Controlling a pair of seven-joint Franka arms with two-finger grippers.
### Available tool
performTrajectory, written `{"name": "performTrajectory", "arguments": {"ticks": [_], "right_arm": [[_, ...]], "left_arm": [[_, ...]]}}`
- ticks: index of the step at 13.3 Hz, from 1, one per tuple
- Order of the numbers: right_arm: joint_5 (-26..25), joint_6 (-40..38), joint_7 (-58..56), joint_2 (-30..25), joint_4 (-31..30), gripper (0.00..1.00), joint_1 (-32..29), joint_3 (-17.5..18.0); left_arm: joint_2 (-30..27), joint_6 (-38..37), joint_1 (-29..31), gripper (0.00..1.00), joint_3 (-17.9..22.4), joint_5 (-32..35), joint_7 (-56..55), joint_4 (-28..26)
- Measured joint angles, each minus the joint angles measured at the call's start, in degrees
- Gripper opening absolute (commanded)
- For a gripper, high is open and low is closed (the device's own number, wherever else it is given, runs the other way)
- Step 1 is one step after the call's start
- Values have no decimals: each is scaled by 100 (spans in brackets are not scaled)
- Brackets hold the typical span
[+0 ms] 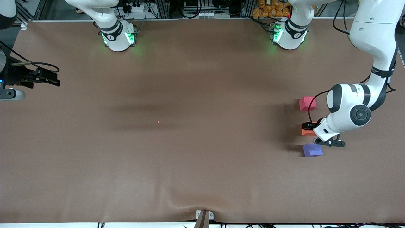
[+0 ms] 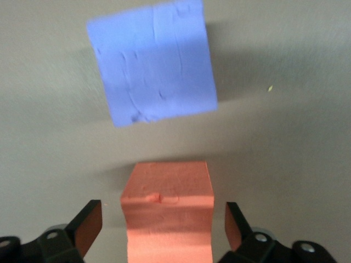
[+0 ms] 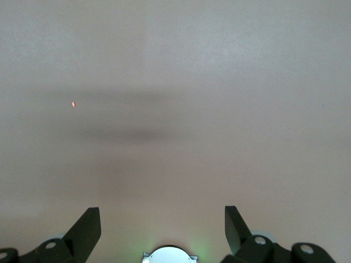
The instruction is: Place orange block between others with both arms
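The orange block (image 1: 306, 132) rests on the brown table between the pinkish-red cube (image 1: 307, 103) and the purple-blue cube (image 1: 312, 150), in a row at the left arm's end. My left gripper (image 1: 308, 126) is low over the orange block. In the left wrist view the left gripper (image 2: 163, 218) is open, a gap showing on each side of the orange block (image 2: 167, 186), with the purple-blue cube (image 2: 153, 63) just past it. My right gripper (image 1: 52, 79) hangs at the right arm's end of the table, open and empty (image 3: 163, 222).
A tiny red speck (image 1: 158, 121) lies mid-table, also in the right wrist view as a speck (image 3: 73, 104). The two green-lit bases (image 1: 118, 36) (image 1: 288, 34) stand along the table's back edge. A metal bracket stands at the front edge.
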Motion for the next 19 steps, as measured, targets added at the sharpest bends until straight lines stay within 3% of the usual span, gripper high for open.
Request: {"name": "performTrajectory", "arguments": {"ticks": [5, 10, 14, 19], "right_arm": [[0, -22, 2, -17, 19, 100, -1, -72], [0, -23, 2, -25, 63, 100, 0, -109], [0, -24, 2, -27, 71, 100, 0, -110], [0, -23, 2, -27, 126, 100, 0, -110]], "left_arm": [[-477, -1002, -7, 100, -144, 0, -3, 689], [-1791, -1999, -5, 100, -270, -240, -57, 910], [-2651, -3338, -16, 100, -590, -291, -662, 1216], [-3073, -4549, -1, 100, -616, -487, -731, 1753]]}}
